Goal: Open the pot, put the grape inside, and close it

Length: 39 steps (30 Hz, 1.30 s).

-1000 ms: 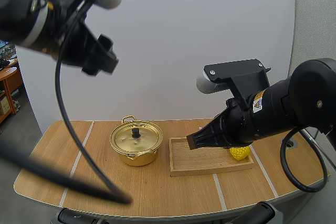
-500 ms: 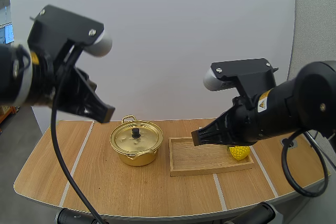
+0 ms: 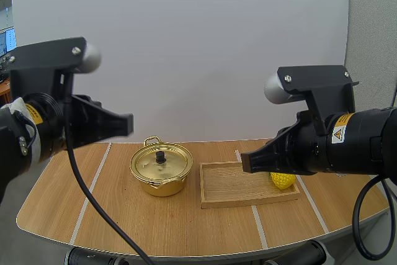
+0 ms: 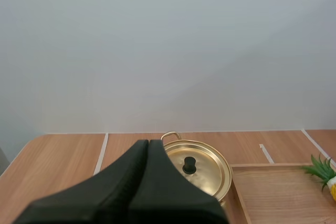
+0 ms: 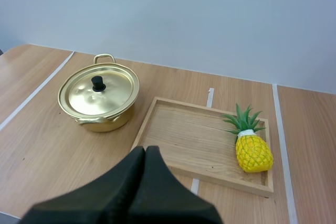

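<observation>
pot sat w/ lid on | no grape; pineapple lay on tray right of pot | L jaws, R jaws both closed, empty, high either side of pot | prob. drawing back, pot already closed

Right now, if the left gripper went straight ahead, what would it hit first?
Probably the white wall behind the table; the shut left gripper points there, though depth is unclear.

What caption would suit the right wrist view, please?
Shut right end effector over table; lidded pot beside tray holding pineapple.
</observation>
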Tool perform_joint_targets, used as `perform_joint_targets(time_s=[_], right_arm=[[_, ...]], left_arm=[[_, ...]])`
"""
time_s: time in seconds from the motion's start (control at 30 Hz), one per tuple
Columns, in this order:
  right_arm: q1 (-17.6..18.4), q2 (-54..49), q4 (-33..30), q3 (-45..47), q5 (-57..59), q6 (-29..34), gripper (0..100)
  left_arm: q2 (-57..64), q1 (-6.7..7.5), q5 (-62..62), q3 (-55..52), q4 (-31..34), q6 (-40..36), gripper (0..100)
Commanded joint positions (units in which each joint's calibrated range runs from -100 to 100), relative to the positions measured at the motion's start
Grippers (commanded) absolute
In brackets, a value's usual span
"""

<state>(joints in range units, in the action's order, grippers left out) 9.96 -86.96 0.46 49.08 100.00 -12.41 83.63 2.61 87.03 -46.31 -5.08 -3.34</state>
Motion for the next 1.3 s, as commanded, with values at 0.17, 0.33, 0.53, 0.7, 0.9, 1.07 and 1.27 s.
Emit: perform_joint_targets(time_s=[0.17, 0.33, 0.53, 0.7, 0.9, 1.07, 1.27], right_arm=[[-2.7, -5.3, 0.0, 0.2, -10.8, -0.1, 0], [-3.5, -9.0, 0.1, 0.2, -12.3, -0.2, 0], [-5.4, -13.0, 0.3, 0.2, -15.8, -0.2, 0], [-6.8, -13.0, 0.9, 2.2, -16.6, -0.3, 0], [-6.8, -13.0, 0.9, 8.3, -21.9, -0.3, 0], [-6.8, -13.0, 1.4, 9.8, -29.1, -0.3, 0], [-6.8, -13.0, 1.4, 10.1, -42.0, -0.3, 0]], left_arm=[[7.2, -1.37, -13.3, -5.3, 10.4, -18.6, 0], [11.1, -1.45, -17.9, -11.2, 10.5, -18.6, 0], [13.0, -1.51, -18.8, -17.0, 10.5, -18.6, 0], [13.6, -1.51, -19.2, -19.8, 10.5, -18.6, 0], [13.6, -1.51, -26.3, -20.5, 10.5, -18.2, 0], [13.6, -1.51, -45.2, -20.5, 11.4, -18.2, 0], [13.6, -1.51, -53.9, -20.5, 12.9, -18.2, 0]])
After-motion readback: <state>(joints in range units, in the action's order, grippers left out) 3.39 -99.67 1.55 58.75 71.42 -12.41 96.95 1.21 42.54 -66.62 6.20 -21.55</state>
